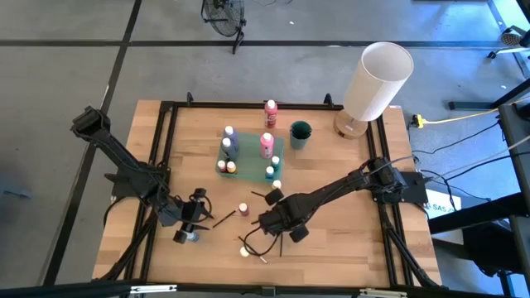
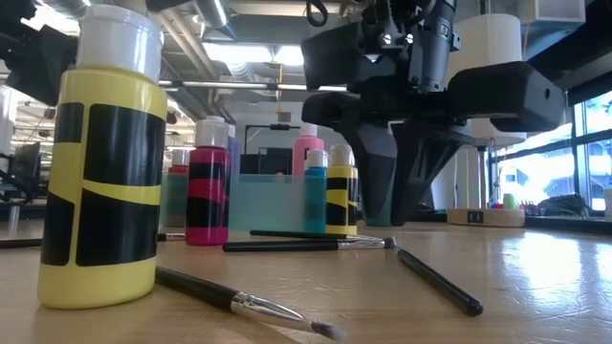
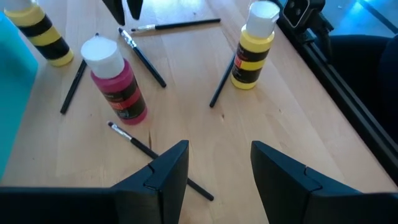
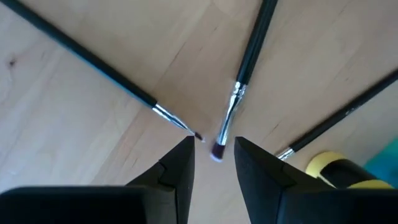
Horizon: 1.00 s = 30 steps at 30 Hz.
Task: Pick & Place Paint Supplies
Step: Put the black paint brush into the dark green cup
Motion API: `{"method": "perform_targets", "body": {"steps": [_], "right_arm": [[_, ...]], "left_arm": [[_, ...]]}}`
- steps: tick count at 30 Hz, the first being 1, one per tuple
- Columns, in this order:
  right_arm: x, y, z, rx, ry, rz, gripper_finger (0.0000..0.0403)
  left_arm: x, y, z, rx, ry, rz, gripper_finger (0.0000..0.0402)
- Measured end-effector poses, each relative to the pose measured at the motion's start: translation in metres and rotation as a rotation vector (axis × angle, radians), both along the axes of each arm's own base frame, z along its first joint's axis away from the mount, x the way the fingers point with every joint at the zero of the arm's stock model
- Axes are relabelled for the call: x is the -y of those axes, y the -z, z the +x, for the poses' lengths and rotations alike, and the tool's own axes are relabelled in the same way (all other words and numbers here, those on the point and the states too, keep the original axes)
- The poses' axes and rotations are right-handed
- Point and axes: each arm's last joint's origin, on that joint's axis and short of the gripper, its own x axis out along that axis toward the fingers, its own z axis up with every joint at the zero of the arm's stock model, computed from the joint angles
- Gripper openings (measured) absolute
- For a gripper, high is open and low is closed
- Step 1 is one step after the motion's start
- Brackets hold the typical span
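Nearest the table's [image 1: 166,265] front edge, a yellow bottle [image 1: 244,251] stands among scattered brushes [image 4: 239,84]. The right gripper [image 4: 211,158] hangs just above them, fingers spread, empty, bristle tips half hidden between. The left gripper [image 3: 217,165], spread and empty, hovers near the front-left corner. Farther back, bottles crowd a teal tray [image 1: 248,165], partly hiding each other.

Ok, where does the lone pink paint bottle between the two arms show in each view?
High: pink bottle at table centre, on the bare wood in front of the teal tray.
Low: left of centre, before the tray.
Left wrist: upper left.
Right wrist: not in it.
Shared landmark: the teal tray.
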Motion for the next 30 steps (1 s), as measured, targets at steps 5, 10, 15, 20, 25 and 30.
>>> {"method": "perform_targets", "body": {"steps": [5, 10, 15, 20, 25, 30], "right_arm": [[-0.001, 0.000, 0.001, 0.003, -0.013, 0.018, 0.0116], [0.001, 0.001, 0.006, 0.038, -0.029, 0.028, 0.0116], [0.006, 0.002, 0.011, 0.059, -0.031, 0.035, 0.0116], [0.010, 0.002, 0.010, 0.038, -0.009, 0.030, 0.0116], [0.011, 0.010, 0.011, 0.045, -0.004, 0.034, 0.0116], [0.013, 0.021, 0.005, 0.020, -0.003, 0.036, 0.0116]], "left_arm": [[0.000, 0.000, 0.000, 0.006, 0.002, -0.001, 0.0169], [0.000, 0.000, 0.000, 0.006, 0.002, -0.001, 0.0169], [0.000, 0.000, 0.000, 0.006, 0.002, -0.002, 0.0169], [0.000, 0.000, 0.000, 0.005, 0.002, -0.002, 0.0169], [0.000, 0.000, 0.000, 0.005, 0.002, -0.002, 0.0169], [0.000, 0.000, 0.000, 0.005, 0.002, -0.002, 0.0169]]}}
